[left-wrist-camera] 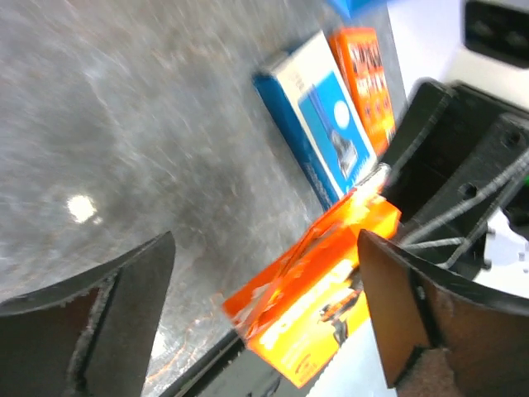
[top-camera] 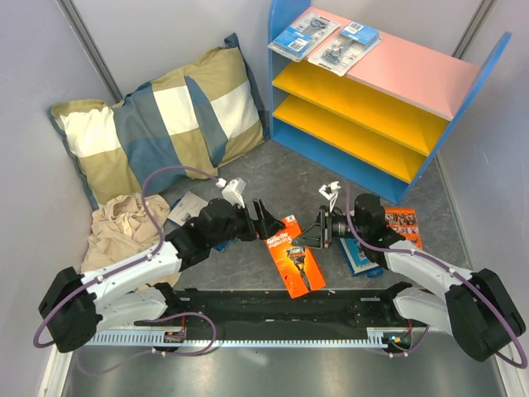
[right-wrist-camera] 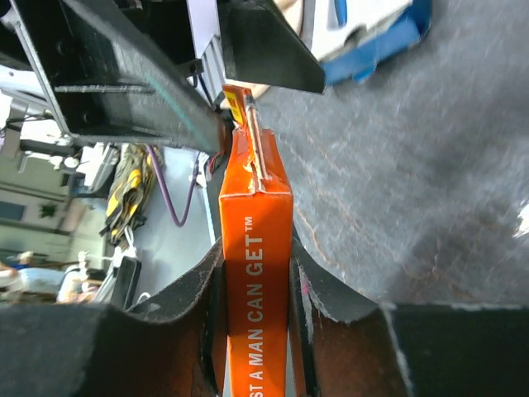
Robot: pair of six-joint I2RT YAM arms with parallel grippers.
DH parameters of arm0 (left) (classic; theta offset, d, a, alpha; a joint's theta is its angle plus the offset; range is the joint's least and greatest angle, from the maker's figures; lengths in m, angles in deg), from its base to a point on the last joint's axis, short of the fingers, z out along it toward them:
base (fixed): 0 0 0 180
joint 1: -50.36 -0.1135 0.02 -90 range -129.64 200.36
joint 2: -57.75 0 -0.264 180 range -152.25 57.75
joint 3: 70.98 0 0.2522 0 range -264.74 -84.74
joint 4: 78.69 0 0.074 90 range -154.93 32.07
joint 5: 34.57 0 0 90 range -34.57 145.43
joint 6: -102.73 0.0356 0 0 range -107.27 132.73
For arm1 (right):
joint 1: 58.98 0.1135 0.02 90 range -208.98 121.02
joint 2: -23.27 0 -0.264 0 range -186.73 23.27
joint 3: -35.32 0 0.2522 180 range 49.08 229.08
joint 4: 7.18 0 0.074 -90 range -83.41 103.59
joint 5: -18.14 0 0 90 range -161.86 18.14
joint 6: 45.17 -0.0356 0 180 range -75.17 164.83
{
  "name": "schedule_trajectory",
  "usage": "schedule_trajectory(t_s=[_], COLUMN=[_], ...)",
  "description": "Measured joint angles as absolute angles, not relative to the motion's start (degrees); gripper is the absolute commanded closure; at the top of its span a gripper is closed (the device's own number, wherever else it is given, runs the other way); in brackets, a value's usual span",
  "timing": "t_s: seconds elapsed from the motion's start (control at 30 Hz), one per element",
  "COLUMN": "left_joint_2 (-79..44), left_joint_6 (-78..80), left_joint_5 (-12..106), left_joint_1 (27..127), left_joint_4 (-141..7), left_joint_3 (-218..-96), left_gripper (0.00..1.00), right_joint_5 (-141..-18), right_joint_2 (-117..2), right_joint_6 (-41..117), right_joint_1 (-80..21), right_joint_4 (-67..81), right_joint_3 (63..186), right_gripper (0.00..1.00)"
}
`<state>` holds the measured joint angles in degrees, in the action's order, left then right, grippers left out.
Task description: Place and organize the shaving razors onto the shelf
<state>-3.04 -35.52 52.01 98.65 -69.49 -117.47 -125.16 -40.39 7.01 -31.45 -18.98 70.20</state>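
My right gripper [top-camera: 318,228] is shut on the broad faces of an orange razor box [top-camera: 294,256], which the right wrist view [right-wrist-camera: 256,281] shows edge-on between the pads [right-wrist-camera: 302,314]. My left gripper [top-camera: 264,219] is open and empty just left of that box; in the left wrist view the box [left-wrist-camera: 322,281] hangs between its spread fingers [left-wrist-camera: 409,314]. Two clear blister packs [top-camera: 302,35] [top-camera: 345,45] lie on the pink top board of the shelf [top-camera: 413,70]. A blue and white box [top-camera: 361,258] and another orange box [top-camera: 402,225] lie by the right arm.
A striped pillow [top-camera: 157,124] and a beige cloth [top-camera: 124,227] fill the left side. A pale pack [top-camera: 188,207] lies partly under the left arm. The two yellow-orange boards [top-camera: 364,103] hold nothing. The black base rail [top-camera: 273,308] runs along the near edge.
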Motion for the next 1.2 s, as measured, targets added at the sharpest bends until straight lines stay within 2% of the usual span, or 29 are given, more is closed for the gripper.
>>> schedule_trajectory(t_s=[0.33, 0.63, 0.87, 1.2], left_joint_2=[5.2, 3.1, 2.0, -1.2], left_joint_6=[-30.6, -27.1, -26.8, -30.9], left_joint_5=[62.6, 61.3, 57.2, 45.2], left_joint_1=[97.8, 96.3, 94.5, 90.5], left_joint_4=[-58.3, -53.8, -53.9, -64.6], left_joint_3=[-127.4, -139.0, -142.6, -142.4], left_gripper=[0.0, 0.0, 0.0, 0.0], right_joint_5=[-119.2, -108.3, -90.3, -64.2], right_joint_2=[-35.7, -32.2, -25.3, -14.3], right_joint_6=[10.1, 9.5, 9.1, 6.7], right_joint_1=[-31.5, -31.8, -32.2, -32.2], right_joint_4=[-7.2, 0.1, 4.6, 6.7], right_joint_3=[80.1, 93.7, 103.8, 105.7], right_gripper=[0.91, 0.94, 1.0, 1.0])
